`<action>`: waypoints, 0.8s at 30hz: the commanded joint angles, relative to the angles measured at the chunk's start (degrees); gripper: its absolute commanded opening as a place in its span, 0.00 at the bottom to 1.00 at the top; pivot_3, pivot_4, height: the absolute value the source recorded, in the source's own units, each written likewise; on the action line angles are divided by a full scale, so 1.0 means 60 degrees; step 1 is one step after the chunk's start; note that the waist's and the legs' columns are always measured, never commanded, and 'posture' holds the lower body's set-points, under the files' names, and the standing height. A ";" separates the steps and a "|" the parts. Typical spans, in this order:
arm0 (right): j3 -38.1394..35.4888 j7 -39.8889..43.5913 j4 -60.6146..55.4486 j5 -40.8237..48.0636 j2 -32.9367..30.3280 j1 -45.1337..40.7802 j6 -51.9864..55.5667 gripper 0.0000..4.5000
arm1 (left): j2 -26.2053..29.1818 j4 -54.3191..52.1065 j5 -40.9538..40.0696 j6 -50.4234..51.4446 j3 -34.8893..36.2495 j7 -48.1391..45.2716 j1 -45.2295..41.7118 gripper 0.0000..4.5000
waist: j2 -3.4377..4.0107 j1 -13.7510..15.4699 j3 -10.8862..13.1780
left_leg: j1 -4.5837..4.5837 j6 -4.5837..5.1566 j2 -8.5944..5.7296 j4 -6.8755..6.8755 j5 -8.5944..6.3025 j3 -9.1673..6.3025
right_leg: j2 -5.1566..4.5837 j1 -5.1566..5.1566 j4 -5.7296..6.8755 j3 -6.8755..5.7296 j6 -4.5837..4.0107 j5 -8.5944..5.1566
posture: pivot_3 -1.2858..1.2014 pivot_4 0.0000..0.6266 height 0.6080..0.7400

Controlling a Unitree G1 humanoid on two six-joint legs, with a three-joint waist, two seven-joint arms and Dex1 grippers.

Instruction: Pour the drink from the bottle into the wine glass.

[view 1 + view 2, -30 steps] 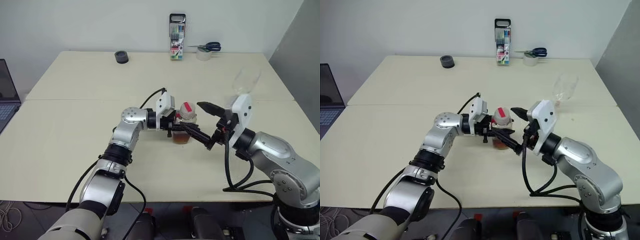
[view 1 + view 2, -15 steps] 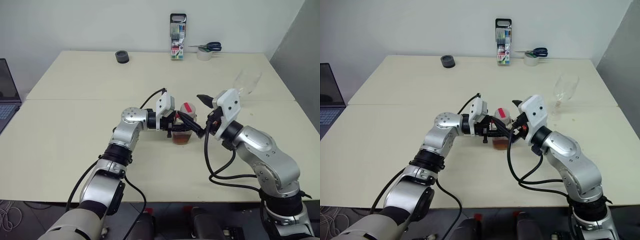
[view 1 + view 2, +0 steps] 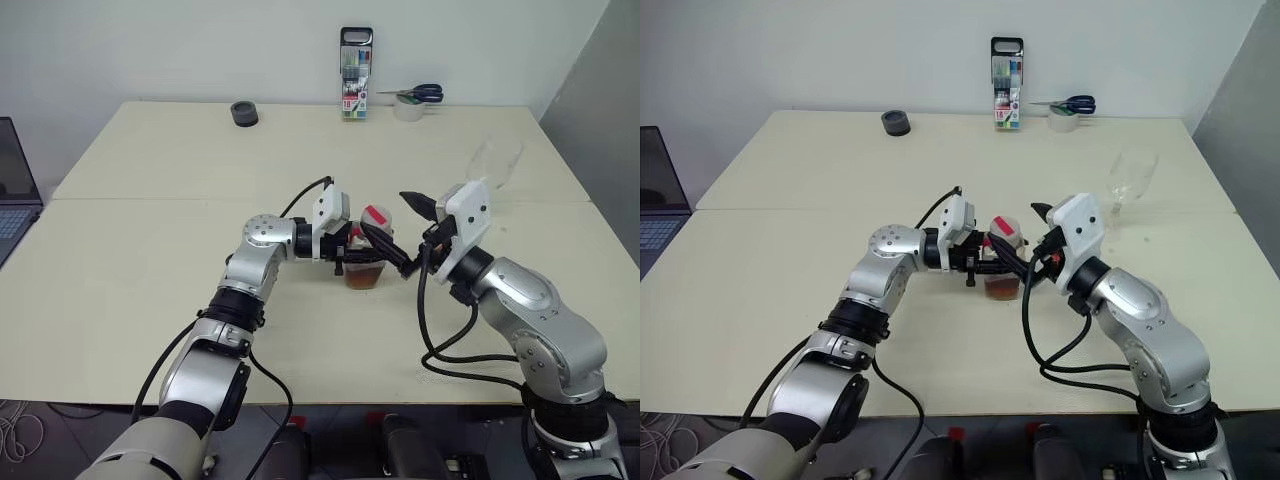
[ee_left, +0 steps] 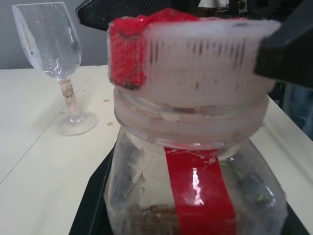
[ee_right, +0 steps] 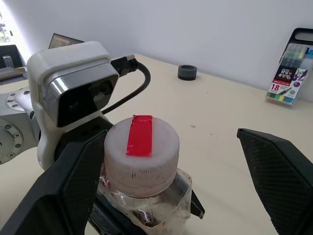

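Left gripper (image 3: 352, 250) is clamped tight on the bottle (image 3: 366, 255) at mid-table, holding it upright with its white, red-taped cap (image 3: 376, 218) on and amber drink (image 3: 362, 276) low in the body. Right gripper (image 3: 397, 232) comes in from the other side, fingers spread wide, one finger in front of the cap and one beyond it, so the cap sits between them. Over on the robot's right, the wine glass (image 3: 493, 163) stands empty, well apart from both grippers.

Left wrist view now: the bottle (image 4: 195, 196) looms right up close, red label strip (image 4: 198, 188) running down its body, cap (image 4: 188, 61) above it, and a black right finger (image 4: 288, 49) just beside the cap. Wine glass (image 4: 51, 54) stands upright behind.

Right wrist view: two black fingers (image 5: 66, 196) wide apart, the cap (image 5: 142, 149) near the one on the left-arm side, with open space toward the other.
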 commanded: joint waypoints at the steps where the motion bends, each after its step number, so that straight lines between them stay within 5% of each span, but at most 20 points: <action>1: -0.0484 -0.0168 -0.0313 -0.0010 -0.0101 -0.0027 0.0000 1.00 | 0.0024 -0.0396 -0.0157 -0.0142 0.0034 -0.0149 -0.0150 0.37 | 0.0000 0.0000 0.0000 | 0.0000 0.0000 0.0000 0.0000 0.0000 0.0000 | 0.0000 0.0000 0.0000 0.0000 0.0000 0.0000 | 0.52 0.24 1.00; 24: -0.0596 -0.0047 -0.0641 0.0355 -0.0348 0.0094 0.0260 1.00 | 0.0063 -0.0351 -0.0142 -0.0197 0.0043 -0.0164 -0.0130 0.37 | 0.0000 0.0001 0.0000 | -0.0001 0.0000 0.0000 0.0000 0.0000 0.0001 | 0.0000 0.0000 0.0000 0.0001 0.0000 0.0000 | 0.52 0.24 1.00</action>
